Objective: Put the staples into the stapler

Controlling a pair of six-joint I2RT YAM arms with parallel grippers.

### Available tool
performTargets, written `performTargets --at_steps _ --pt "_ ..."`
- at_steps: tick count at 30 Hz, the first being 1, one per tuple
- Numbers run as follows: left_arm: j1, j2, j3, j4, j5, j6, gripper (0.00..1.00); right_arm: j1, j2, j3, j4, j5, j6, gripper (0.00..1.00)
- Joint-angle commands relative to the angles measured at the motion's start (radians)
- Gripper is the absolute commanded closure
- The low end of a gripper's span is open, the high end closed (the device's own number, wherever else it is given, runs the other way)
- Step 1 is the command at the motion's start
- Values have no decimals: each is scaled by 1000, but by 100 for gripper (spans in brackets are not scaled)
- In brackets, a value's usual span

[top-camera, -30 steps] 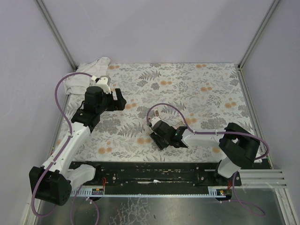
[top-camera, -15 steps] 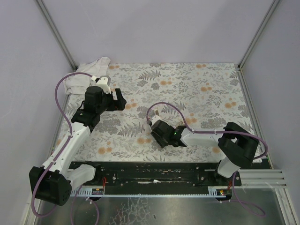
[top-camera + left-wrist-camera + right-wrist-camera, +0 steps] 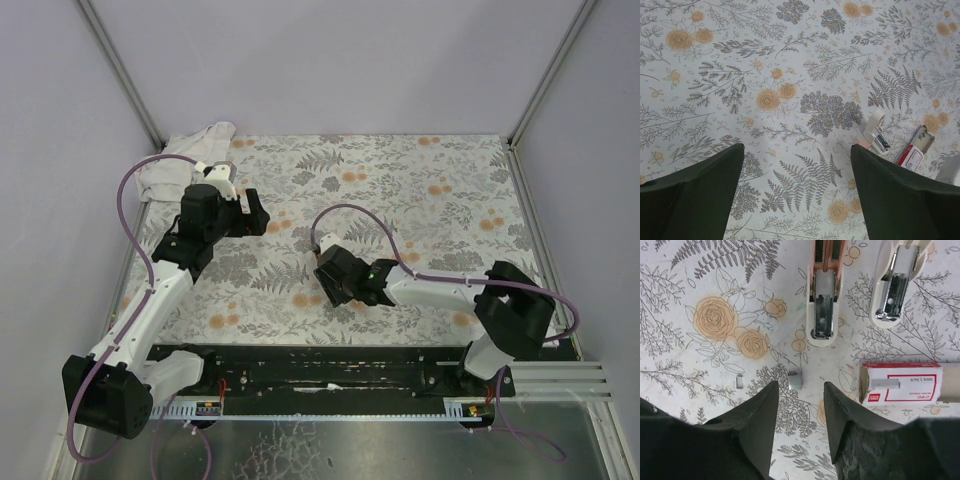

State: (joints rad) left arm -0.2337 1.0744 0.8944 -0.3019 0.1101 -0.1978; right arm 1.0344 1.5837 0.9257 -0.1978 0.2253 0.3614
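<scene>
The left gripper [image 3: 796, 148] hangs unmoved, jaws spread wide over the floral cloth [image 3: 790, 65]; the right gripper [image 3: 800, 385] has slid leftward, jaws half spread on nothing, a small grey strip of staples [image 3: 795, 380] lying just off its tips. Beyond, the glossy cream-and-pink stapler [image 3: 822, 300] lies opened out, both halves pointing at the gripper, and rightward the flat red-and-white cardboard staple box [image 3: 902, 383] lies crosswise.

Opened stapler [image 3: 822, 300] lies beside red-white staples box [image 3: 902, 382].

Left gripper [image 3: 797, 150] spread wide, right gripper [image 3: 801, 386] parted (narrower gap), left facing more sideways than down, right slanting down
</scene>
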Motion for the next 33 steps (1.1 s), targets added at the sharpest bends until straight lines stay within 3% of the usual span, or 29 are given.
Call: performTargets --at_steps 1,33 --pt "9 -2 0 13 1 1 14 4 50 61 -22 13 58 52" --pt "10 1 1 14 5 1 14 32 172 106 -24 44 73 65"
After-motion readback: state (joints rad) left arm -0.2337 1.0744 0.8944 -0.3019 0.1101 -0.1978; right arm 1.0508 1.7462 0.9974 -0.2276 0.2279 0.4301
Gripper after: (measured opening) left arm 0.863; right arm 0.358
